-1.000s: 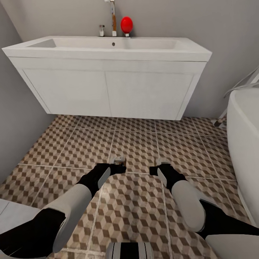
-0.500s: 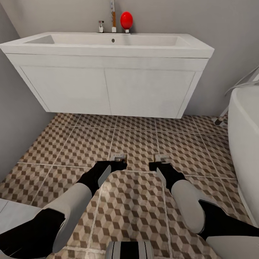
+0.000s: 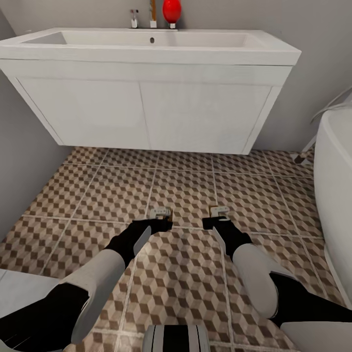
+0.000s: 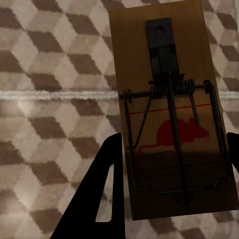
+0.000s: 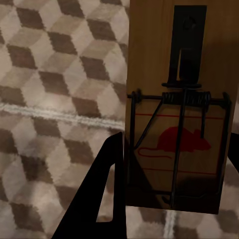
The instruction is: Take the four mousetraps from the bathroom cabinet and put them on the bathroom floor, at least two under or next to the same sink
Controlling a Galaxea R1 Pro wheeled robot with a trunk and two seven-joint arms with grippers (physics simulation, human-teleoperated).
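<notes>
I have both arms stretched forward low over the floor, in the lower half of the head frame. The left gripper sits just left of centre with a mousetrap at its tip; the right gripper sits just right of centre with a second trap at its tip. In the left wrist frame the mousetrap runs between the two dark fingers, wooden board with black spring bar and a red mouse print, its near end flanked closely on both sides; the jaws are narrowed about the board and appear to grip it. In the right wrist frame the second trap lies against one finger; the other finger only just shows at the right edge, so I cannot tell the jaw state for certain. The sink spans the upper frame, beyond the traps. A tub edges the right side.
</notes>
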